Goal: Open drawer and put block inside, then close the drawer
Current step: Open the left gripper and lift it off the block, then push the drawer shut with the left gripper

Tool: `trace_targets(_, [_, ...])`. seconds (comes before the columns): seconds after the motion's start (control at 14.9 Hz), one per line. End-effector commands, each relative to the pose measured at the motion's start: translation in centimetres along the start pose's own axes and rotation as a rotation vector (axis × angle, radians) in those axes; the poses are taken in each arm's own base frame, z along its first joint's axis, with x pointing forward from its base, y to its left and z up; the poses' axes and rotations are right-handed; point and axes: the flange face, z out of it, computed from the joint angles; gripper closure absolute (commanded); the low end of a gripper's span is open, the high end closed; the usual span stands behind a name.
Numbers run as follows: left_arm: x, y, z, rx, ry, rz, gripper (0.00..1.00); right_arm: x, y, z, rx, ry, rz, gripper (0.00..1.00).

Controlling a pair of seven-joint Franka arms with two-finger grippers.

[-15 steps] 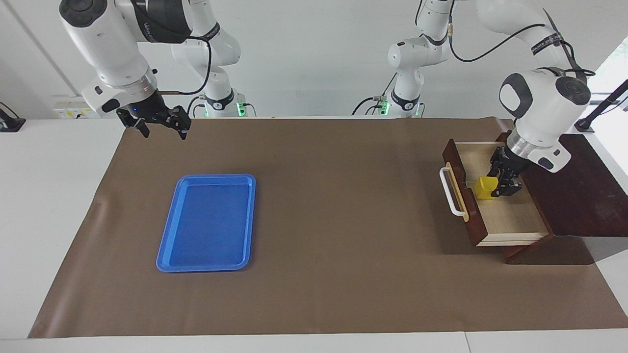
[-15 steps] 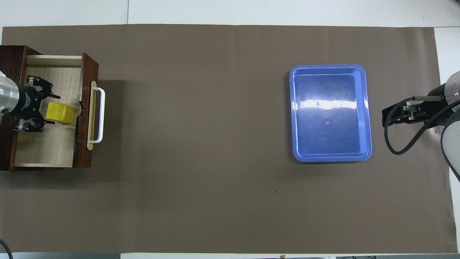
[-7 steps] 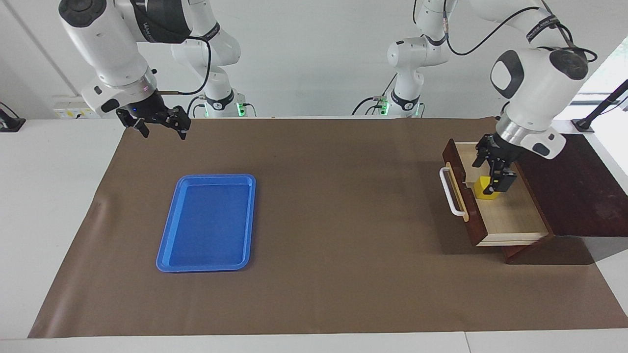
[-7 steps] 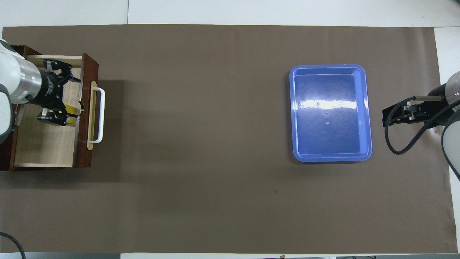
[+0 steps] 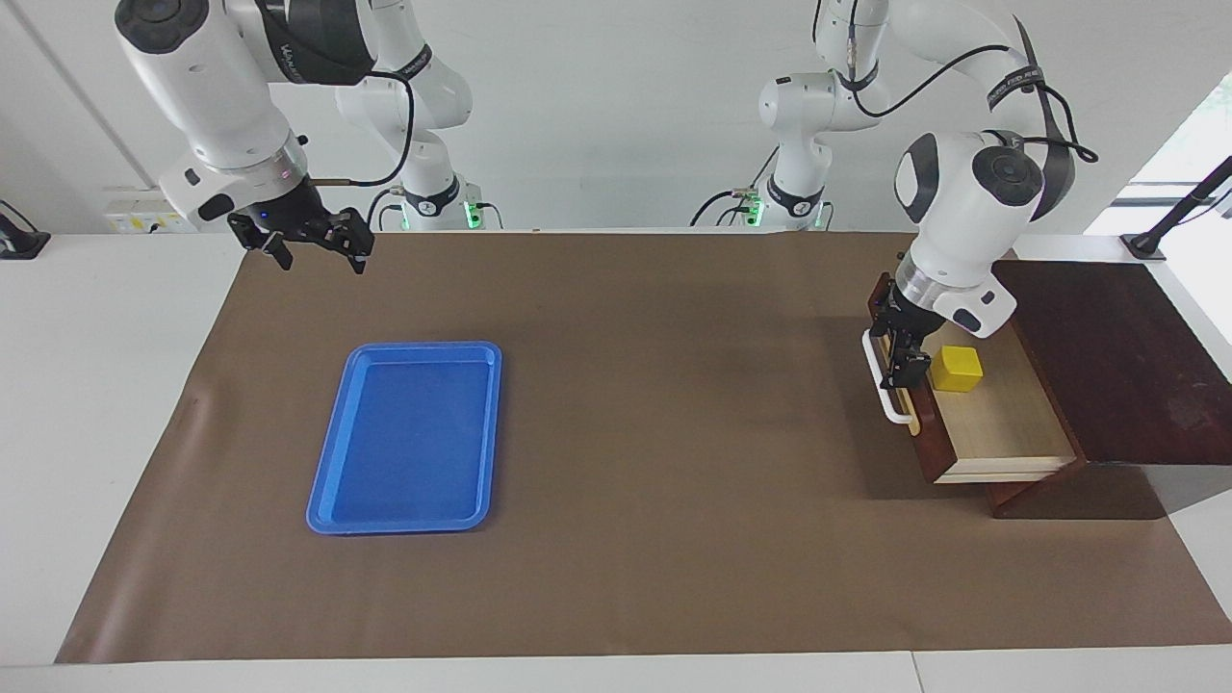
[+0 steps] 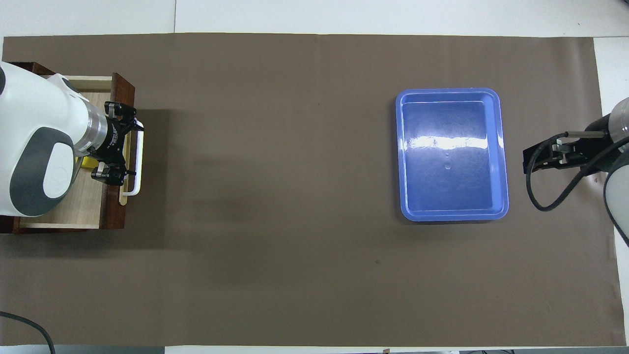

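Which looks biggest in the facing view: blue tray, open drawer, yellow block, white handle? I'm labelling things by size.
1. blue tray
2. drawer, though its part inside the box is hidden
3. white handle, partly covered by the left gripper
4. yellow block

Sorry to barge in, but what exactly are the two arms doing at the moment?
The yellow block lies loose in the open drawer. The left gripper is open at the drawer's white handle, probably about to push it shut. The right gripper waits in the air, near the blue tray.
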Motion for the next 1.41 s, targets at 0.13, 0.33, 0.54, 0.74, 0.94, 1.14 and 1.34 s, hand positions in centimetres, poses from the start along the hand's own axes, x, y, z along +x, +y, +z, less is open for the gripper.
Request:
trace_targets(0.13, [2.3, -0.5, -0.2, -0.028, 0.019, 0.004, 0.00, -0.3, 0.5, 0.1, -0.014, 0.007, -0.013, 0.00])
trace_targets(0.33, [4.5, -0.6, -0.3, -0.039, 0.022, -0.008, 0.00, -0.3, 0.5, 0.1, -0.014, 0.007, -0.013, 0.00])
trace_targets(0.54, [7.8, -0.8, -0.4, -0.059, 0.027, -0.042, 0.00, -0.3, 0.5, 0.1, -0.014, 0.007, -0.013, 0.00])
trace_targets(0.74, [10.9, -1.5, -0.3, -0.060, 0.032, -0.031, 0.00, -0.3, 0.5, 0.1, -0.014, 0.007, -0.014, 0.00])
trace_targets(0.94, [13.8, -2.2, -0.4, -0.068, 0.039, -0.019, 0.00, -0.3, 0.6, 0.1, -0.014, 0.007, -0.011, 0.00])
trace_targets(1.14, [15.5, -2.6, -0.3, -0.080, 0.045, -0.023, 0.00, -0.3, 0.5, 0.1, -0.014, 0.007, -0.013, 0.00])
trace_targets(1.34, [16.6, -2.8, -0.2, -0.085, 0.049, -0.007, 0.00, -0.3, 0.0, 0.0, -0.005, 0.018, -0.019, 0.00])
